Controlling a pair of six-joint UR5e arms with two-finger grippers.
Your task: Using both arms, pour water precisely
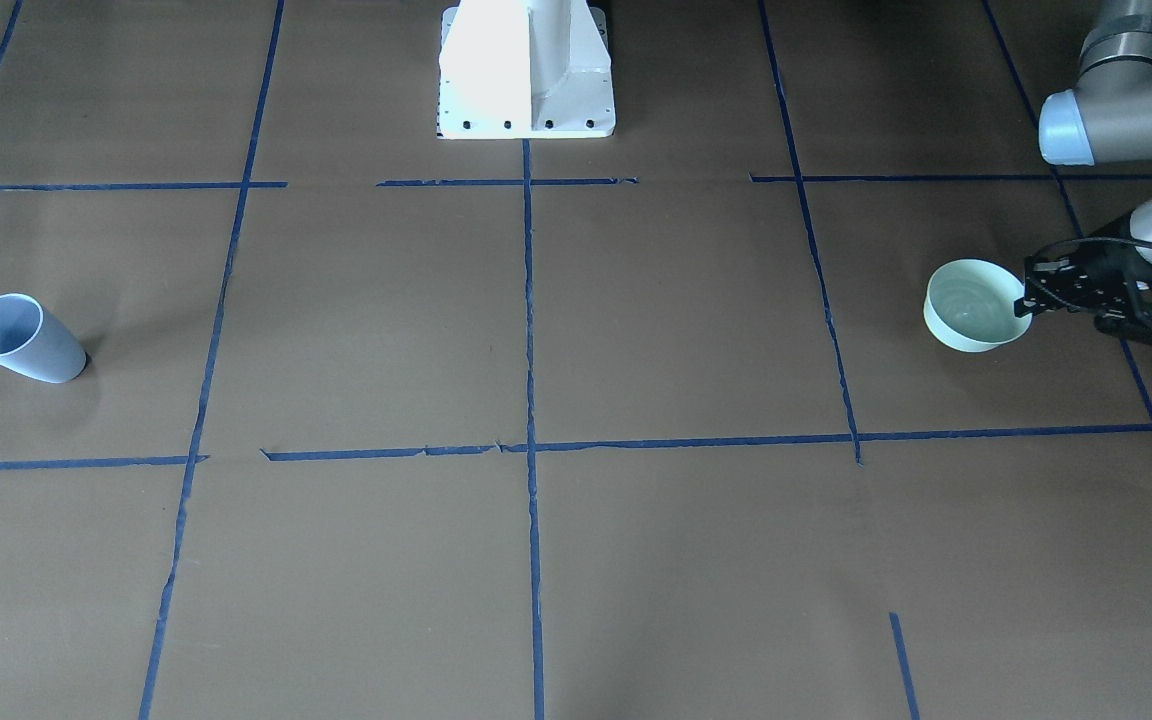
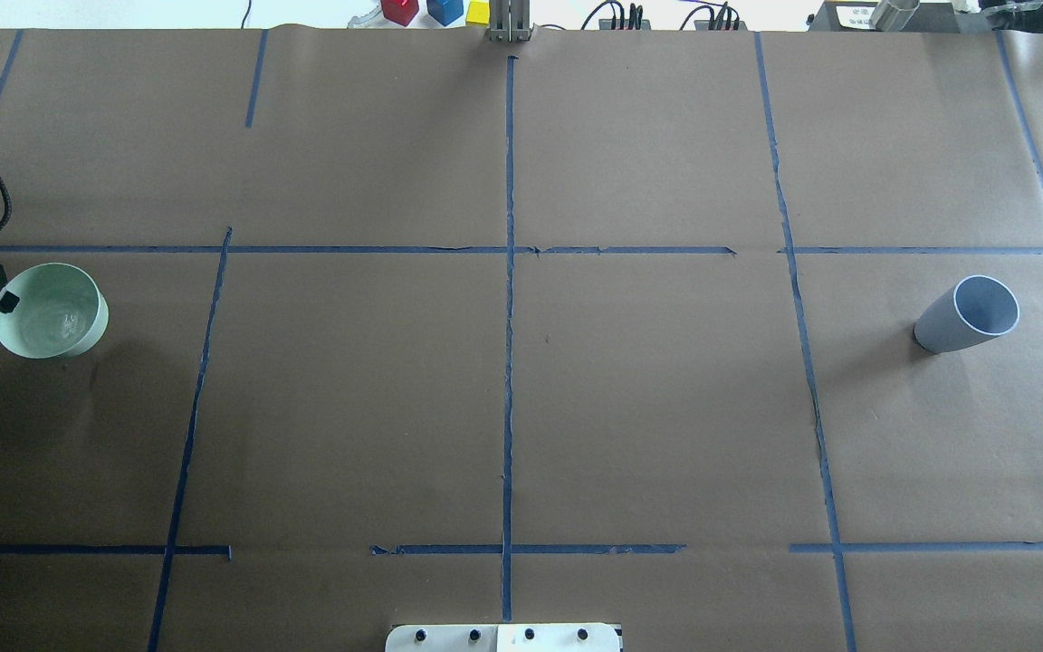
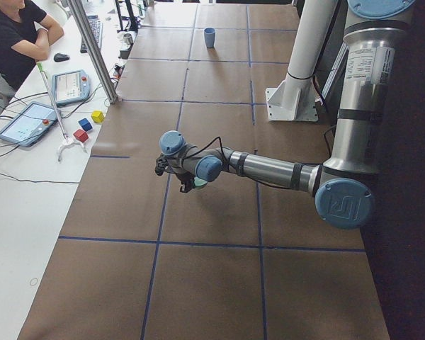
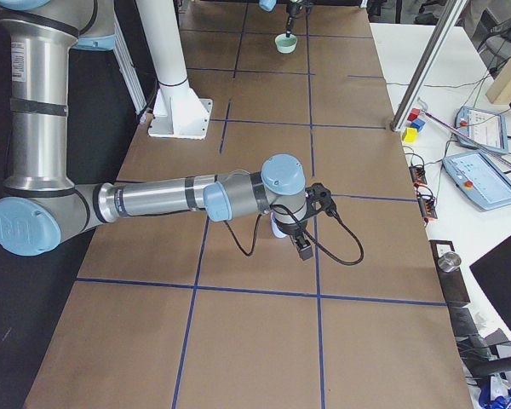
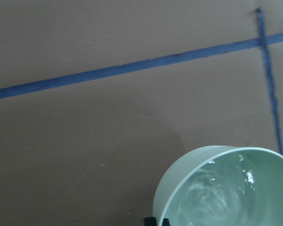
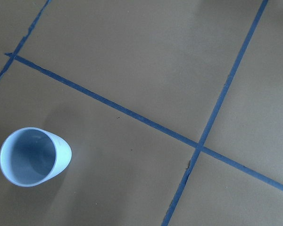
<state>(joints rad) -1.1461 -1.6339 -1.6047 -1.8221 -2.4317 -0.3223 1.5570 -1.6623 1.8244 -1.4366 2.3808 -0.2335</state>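
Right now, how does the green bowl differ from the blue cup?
The bowl is pale green, wide and low; the cup is grey-blue, taller and narrower. The bowl shows glints of water inside; the cup shows none. The left gripper holds the bowl by its rim; nothing touches the cup. Both sit open side up.

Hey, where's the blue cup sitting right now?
In the overhead view the blue cup stands on the robot's right side, just right of a tape line, far from the green bowl held by the left gripper.
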